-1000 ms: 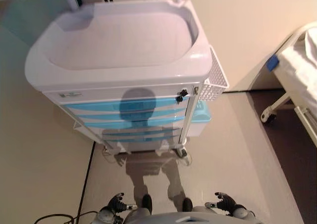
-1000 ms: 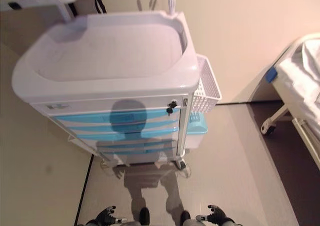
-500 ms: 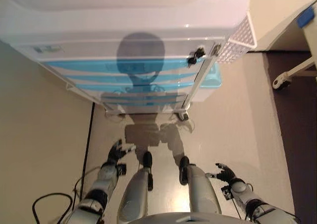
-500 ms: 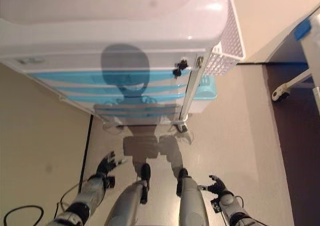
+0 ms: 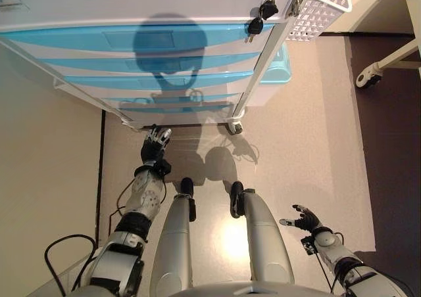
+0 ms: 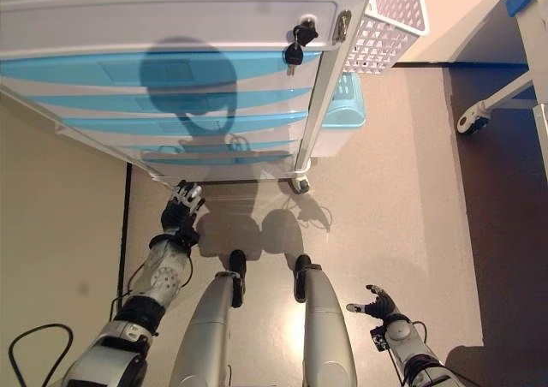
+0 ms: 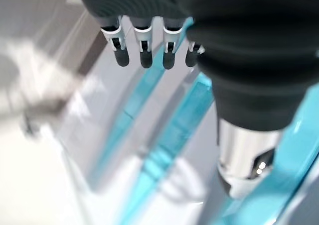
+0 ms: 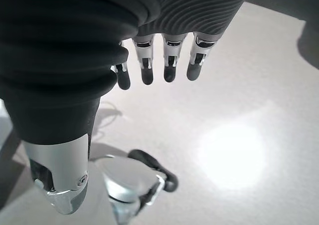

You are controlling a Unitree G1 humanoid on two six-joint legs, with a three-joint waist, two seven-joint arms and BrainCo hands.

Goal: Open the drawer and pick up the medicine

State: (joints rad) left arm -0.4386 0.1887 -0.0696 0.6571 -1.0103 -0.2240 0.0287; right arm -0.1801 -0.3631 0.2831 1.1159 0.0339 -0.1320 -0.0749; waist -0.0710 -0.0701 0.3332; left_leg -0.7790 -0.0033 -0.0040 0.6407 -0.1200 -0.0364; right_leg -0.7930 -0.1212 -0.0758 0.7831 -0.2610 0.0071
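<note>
A white medical cart stands in front of me with several closed drawers, each with a light blue front. Keys hang from a lock at the top right of the drawer stack. No medicine shows. My left hand is raised toward the lowest drawers, fingers straight and empty, just below the cart's bottom edge. In the left wrist view its fingers point at the blue drawer fronts. My right hand hangs low at the right, open and empty, over the floor.
A white mesh basket hangs on the cart's right side, with a light blue bin under it. A bed frame with a caster wheel stands at the right. A black cable loops out from my left arm at lower left.
The camera has tilted down and come closer to the cart. My left hand has risen forward toward the lowest drawers. My right hand stays low at the side.
</note>
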